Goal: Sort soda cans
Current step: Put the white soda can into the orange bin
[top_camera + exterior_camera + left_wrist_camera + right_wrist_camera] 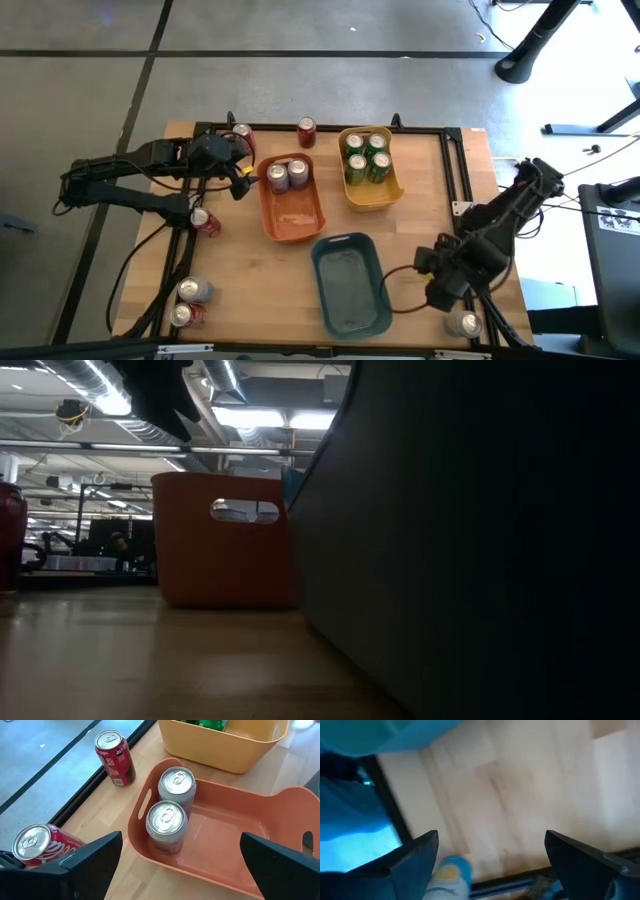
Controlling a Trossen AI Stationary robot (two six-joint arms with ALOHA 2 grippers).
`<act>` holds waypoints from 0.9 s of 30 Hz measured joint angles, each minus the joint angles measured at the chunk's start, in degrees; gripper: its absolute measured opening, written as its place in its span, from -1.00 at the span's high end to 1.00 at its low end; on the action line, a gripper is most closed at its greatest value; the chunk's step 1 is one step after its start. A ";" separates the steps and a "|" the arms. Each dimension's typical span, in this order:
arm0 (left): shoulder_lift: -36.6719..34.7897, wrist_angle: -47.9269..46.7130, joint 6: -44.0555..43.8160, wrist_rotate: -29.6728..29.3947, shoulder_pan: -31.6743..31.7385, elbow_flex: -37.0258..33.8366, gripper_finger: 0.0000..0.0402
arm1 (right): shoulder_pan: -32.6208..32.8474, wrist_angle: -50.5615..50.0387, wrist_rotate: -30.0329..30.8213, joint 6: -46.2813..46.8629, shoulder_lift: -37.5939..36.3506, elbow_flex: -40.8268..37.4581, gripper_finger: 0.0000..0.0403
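Note:
Two silver soda cans (167, 822) stand upright in the far end of the orange bin (292, 212). Several green cans (366, 156) stand in the yellow bin (372, 195). My left gripper (180, 870) hovers open over the orange bin's left rim, its fingers wide apart and holding nothing. My right gripper (440, 293) hangs open, pointing down, over the table's near right corner. A silver can (463, 323) stands just nearer than it and shows blurred by one finger in the right wrist view (451, 876). Loose red cans (306, 130) (243, 135) stand at the far edge.
The blue-grey bin (350, 285) sits near the front centre. A red can (205, 222) stands on the left side. Two more cans (195, 290) (183, 316) sit at the near left corner. A black frame (455, 160) runs along the table's far and right edges.

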 joint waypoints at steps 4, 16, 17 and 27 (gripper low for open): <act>0.00 0.02 -0.31 -0.01 0.00 0.00 -0.94 | 0.90 3.14 -0.96 1.53 0.07 0.00 -0.80; 0.00 0.12 -0.68 -0.02 0.00 0.00 -0.94 | 8.51 1.78 -10.40 9.21 2.81 0.00 -0.87; 0.00 0.17 -0.63 -0.03 0.00 0.00 -0.94 | 9.53 2.16 -11.06 9.51 2.87 0.00 -0.85; 0.02 0.28 -1.30 -0.04 0.00 0.00 -0.94 | 13.02 9.25 -14.06 15.02 3.99 0.00 -0.79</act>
